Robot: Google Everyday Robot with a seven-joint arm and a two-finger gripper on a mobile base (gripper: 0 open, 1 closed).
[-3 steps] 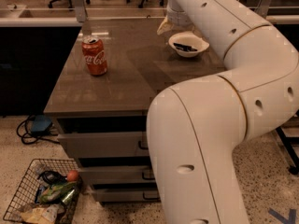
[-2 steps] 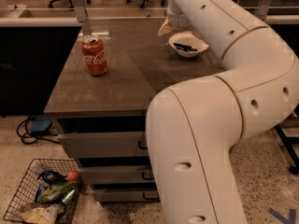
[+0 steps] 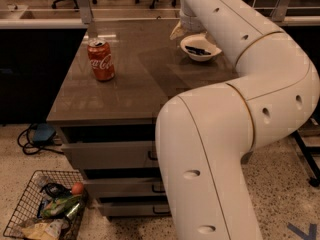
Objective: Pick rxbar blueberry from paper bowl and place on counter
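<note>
The white paper bowl (image 3: pixel 200 49) sits on the counter (image 3: pixel 135 79) at its far right. The dark rxbar blueberry (image 3: pixel 198 50) lies flat inside the bowl. My gripper (image 3: pixel 183 30) hangs just above and behind the bowl's left rim, at the end of the big white arm that fills the right of the view. A pale fingertip (image 3: pixel 176 32) shows beside the bowl and part of the gripper's white body above it; the rest is hidden by the arm.
A red cola can (image 3: pixel 101 59) stands upright on the counter's left side. Grey drawers (image 3: pixel 110 154) with black handles are below the top. A wire basket (image 3: pixel 42 209) of items sits on the floor at lower left. Office chairs stand behind the counter.
The arm has shifted slightly left over the bowl, covering more of its right rim. The bar still lies in the bowl and the can has not moved.
</note>
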